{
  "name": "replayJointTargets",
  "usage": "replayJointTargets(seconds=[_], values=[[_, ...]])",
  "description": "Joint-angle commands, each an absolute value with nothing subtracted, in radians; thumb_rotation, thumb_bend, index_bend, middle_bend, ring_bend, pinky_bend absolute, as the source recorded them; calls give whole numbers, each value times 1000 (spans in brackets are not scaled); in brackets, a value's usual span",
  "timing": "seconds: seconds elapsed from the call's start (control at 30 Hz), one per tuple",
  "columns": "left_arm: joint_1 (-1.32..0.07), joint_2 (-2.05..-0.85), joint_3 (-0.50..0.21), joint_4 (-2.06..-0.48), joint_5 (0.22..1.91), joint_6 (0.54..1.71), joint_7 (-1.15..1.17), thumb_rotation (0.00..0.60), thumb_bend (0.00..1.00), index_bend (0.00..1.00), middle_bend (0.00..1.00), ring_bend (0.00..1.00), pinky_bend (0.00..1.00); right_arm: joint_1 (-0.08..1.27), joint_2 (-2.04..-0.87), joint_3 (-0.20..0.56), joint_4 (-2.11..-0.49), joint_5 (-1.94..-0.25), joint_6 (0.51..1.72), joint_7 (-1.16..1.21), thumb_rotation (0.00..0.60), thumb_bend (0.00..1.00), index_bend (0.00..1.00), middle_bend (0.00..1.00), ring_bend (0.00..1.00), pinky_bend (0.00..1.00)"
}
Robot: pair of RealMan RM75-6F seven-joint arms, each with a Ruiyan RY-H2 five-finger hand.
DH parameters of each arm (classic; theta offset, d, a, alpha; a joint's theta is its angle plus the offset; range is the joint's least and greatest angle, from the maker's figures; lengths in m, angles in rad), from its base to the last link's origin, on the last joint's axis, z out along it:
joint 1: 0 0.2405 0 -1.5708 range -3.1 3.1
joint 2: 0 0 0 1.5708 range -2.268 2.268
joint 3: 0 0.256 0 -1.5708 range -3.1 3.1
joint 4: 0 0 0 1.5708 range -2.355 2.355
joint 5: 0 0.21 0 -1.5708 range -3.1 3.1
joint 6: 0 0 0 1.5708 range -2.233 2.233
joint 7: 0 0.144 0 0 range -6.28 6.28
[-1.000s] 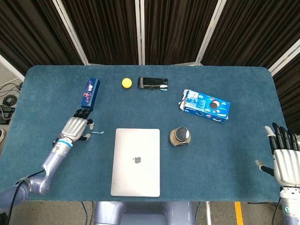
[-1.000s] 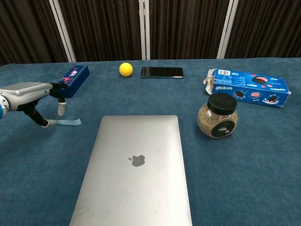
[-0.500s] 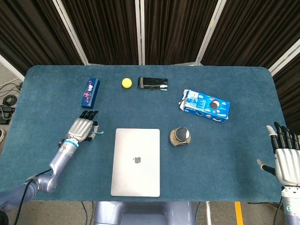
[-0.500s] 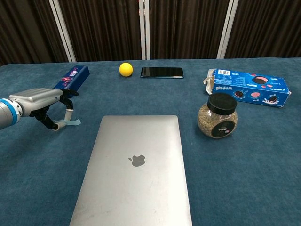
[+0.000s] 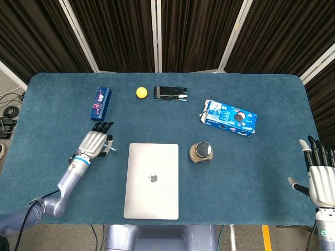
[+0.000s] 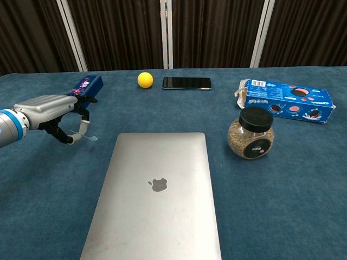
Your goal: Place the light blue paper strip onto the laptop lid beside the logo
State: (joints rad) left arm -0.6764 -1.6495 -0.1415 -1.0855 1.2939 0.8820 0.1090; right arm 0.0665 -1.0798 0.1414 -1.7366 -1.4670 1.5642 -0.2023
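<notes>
The light blue paper strip (image 6: 88,138) lies just left of the closed silver laptop (image 6: 157,206), close to its far left corner. My left hand (image 6: 51,111) pinches the strip's left end between thumb and a finger, other fingers stretched forward. From the head view the left hand (image 5: 95,141) covers most of the strip (image 5: 112,150), which pokes out toward the laptop (image 5: 152,201). The apple logo (image 6: 158,184) sits mid-lid, bare. My right hand (image 5: 320,177) hovers off the table's right front corner, fingers spread, holding nothing; the chest view does not show it.
A dark blue box (image 6: 84,88) lies just beyond the left hand. A yellow ball (image 6: 145,79) and a phone (image 6: 186,82) sit at the back. A black-lidded jar (image 6: 252,134) stands right of the laptop, a blue cookie box (image 6: 284,100) behind it.
My left hand has slid right toward the laptop, and the strip has moved with it, its free end now nearer the lid's corner. The right hand has barely shifted.
</notes>
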Motion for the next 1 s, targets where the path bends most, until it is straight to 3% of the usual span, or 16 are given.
replayJointTargets(seconds=[0.03,0.3,0.73,0.8,0.9,0.93,1.0], values=[[-684,-1632,-138,-1143,1337,911,86,600,474,645,0,0,0,66,-1080,142,-1737,-1468,1566,-202,600,0,74,0,0,0],[-739,-1652,-131,-1229,1429,934,92,600,473,647,0,0,0,63,-1080,141,-1739,-1469,1574,-202,600,0,84,0,0,0],[-809,-1723,-106,-1249,1436,861,177,600,436,626,0,0,0,59,-1075,148,-1731,-1459,1583,-190,600,0,95,0,0,0],[-810,-1721,-100,-1251,1442,864,180,600,328,537,0,0,0,59,-1075,148,-1729,-1457,1582,-188,600,0,95,0,0,0],[-811,-1711,-93,-1252,1450,870,180,600,35,204,0,0,0,60,-1075,148,-1728,-1456,1580,-187,600,0,95,0,0,0],[-810,-1706,-91,-1254,1453,874,179,600,1,91,0,0,0,61,-1075,148,-1728,-1457,1580,-188,600,0,95,0,0,0],[-808,-1691,-90,-1264,1459,884,170,600,0,4,0,0,0,61,-1076,147,-1729,-1458,1580,-189,600,0,95,0,0,0]])
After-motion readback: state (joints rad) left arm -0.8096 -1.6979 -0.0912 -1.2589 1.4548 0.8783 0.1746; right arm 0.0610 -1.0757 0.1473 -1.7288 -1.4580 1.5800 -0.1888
